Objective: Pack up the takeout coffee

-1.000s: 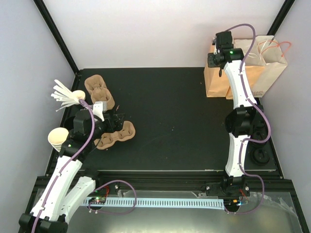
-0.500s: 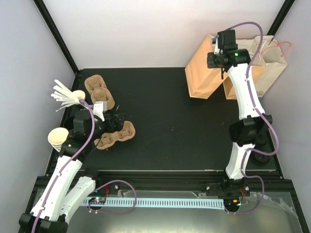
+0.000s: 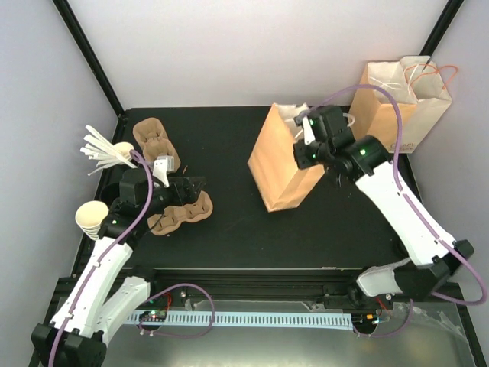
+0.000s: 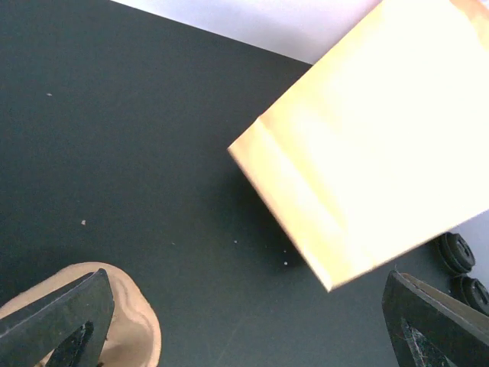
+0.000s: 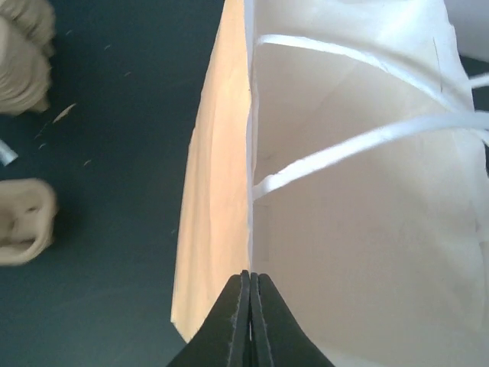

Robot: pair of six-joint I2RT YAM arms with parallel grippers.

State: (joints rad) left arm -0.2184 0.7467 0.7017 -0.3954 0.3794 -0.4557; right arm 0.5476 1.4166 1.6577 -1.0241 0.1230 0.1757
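Two black discs [image 4: 457, 252] lie lower right in the left wrist view, beyond the paper bag [image 3: 286, 164] whose rim right fingers [image 5: 233, 321] pinch; left fingers [image 4: 61, 313] spread.

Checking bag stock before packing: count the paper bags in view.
3. One paper bag hangs over mid-table, its rim pinched by the right tool. Two other bags sit at the far right corner. More could be hidden behind them.
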